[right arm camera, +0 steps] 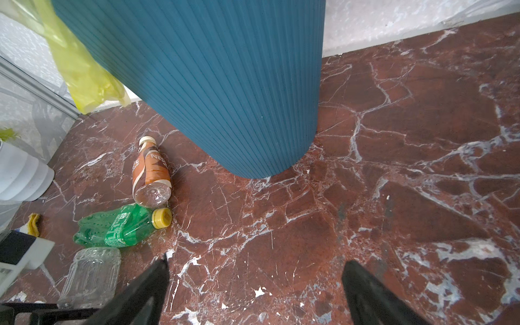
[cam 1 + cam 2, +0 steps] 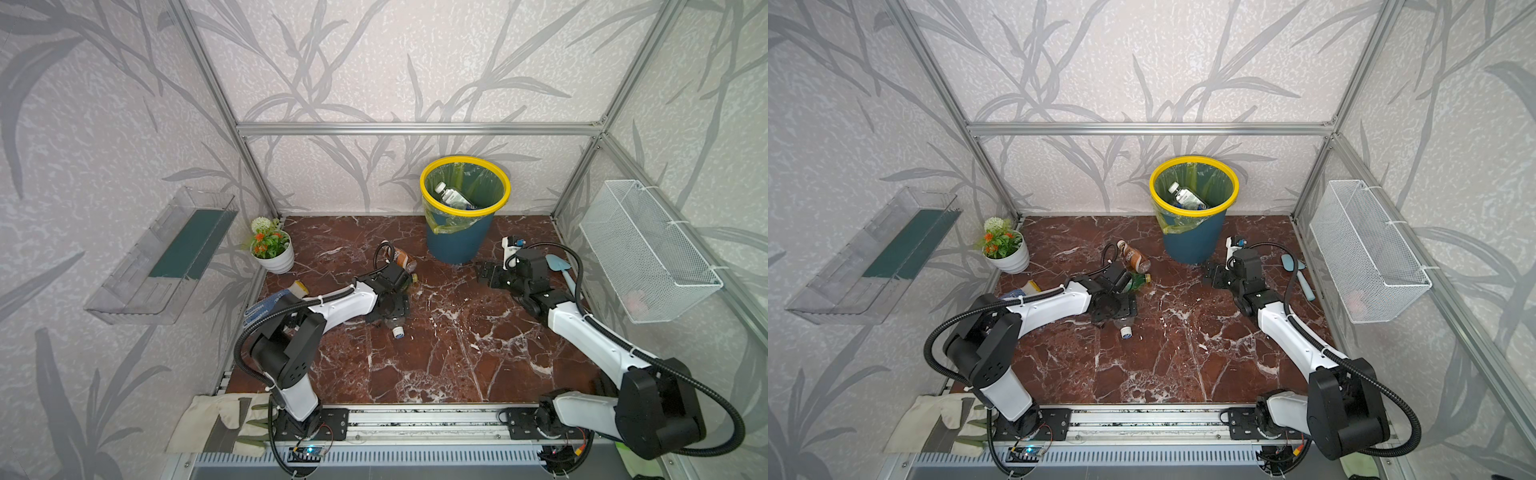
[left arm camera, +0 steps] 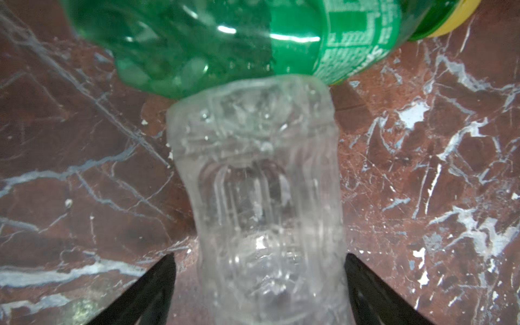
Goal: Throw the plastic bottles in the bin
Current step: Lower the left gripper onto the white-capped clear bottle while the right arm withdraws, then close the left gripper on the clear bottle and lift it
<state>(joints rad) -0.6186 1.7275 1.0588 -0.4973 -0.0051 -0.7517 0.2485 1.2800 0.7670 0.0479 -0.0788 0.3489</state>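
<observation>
Step in hand: grasping the next bottle. Left tool (image 3: 258,256) is low over the clear bottle (image 3: 253,168) lying on the worktop (image 2: 457,353), jaws wide and astride its body, gap showing on one side, so no grip yet. Its far end is against or just beside the green bottle (image 3: 225,42); brown bottle (image 1: 152,168) lies just past that, near the bin (image 2: 461,245). Right tool (image 1: 256,264) is spread wide, empty, well above the worktop beside the bin. Binned bottle (image 2: 451,195) already inside. Next likely: close on the clear bottle without nudging the green one, lift, carry over the rim, release; thin wall may squash or slip
</observation>
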